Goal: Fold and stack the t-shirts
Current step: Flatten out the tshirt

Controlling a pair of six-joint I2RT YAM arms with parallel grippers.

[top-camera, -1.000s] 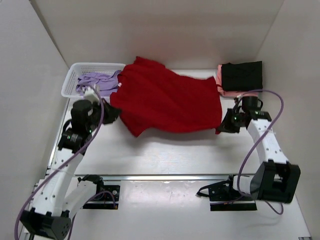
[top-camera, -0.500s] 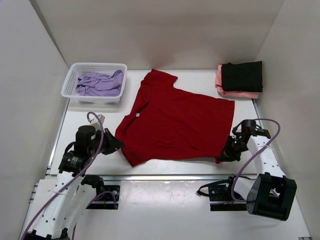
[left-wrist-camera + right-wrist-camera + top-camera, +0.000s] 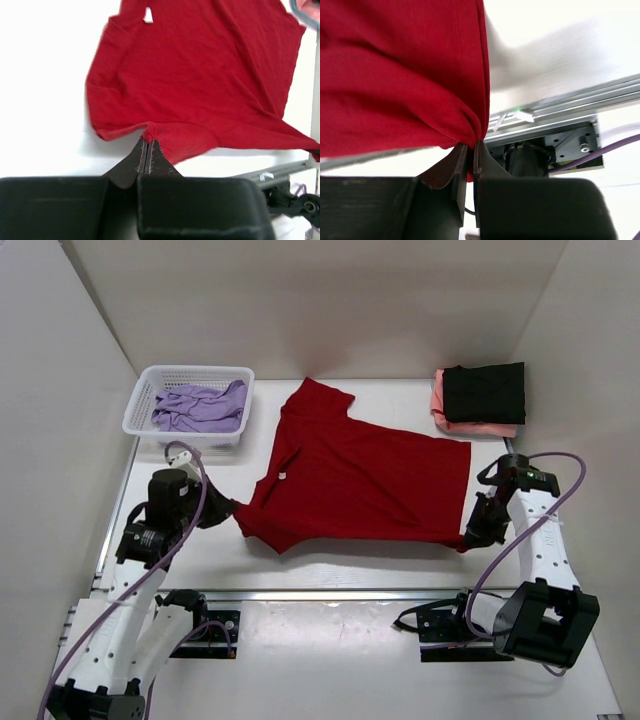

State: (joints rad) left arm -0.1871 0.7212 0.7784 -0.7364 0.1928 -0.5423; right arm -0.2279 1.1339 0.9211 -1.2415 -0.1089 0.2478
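The bright red t-shirt (image 3: 365,485) lies spread across the middle of the table, one sleeve pointing to the back. My left gripper (image 3: 232,512) is shut on its near left edge; the left wrist view shows the red cloth (image 3: 200,75) pinched at the fingertips (image 3: 148,139). My right gripper (image 3: 470,538) is shut on the near right corner, with red cloth (image 3: 400,75) bunched in the closed jaws (image 3: 472,146) and lifted off the table. A folded black shirt (image 3: 484,392) lies on a folded salmon pink shirt (image 3: 472,425) at the back right. A lavender shirt (image 3: 200,405) lies in the basket.
A white mesh basket (image 3: 141,398) stands at the back left. A metal rail (image 3: 340,593) runs along the table's near edge, with the arm bases in front of it. White walls close in the left, back and right sides.
Both grippers pulled the red shirt back from the far side and down onto the table, spreading it out. In the last half second the right gripper moved right, drawing the hem taut.
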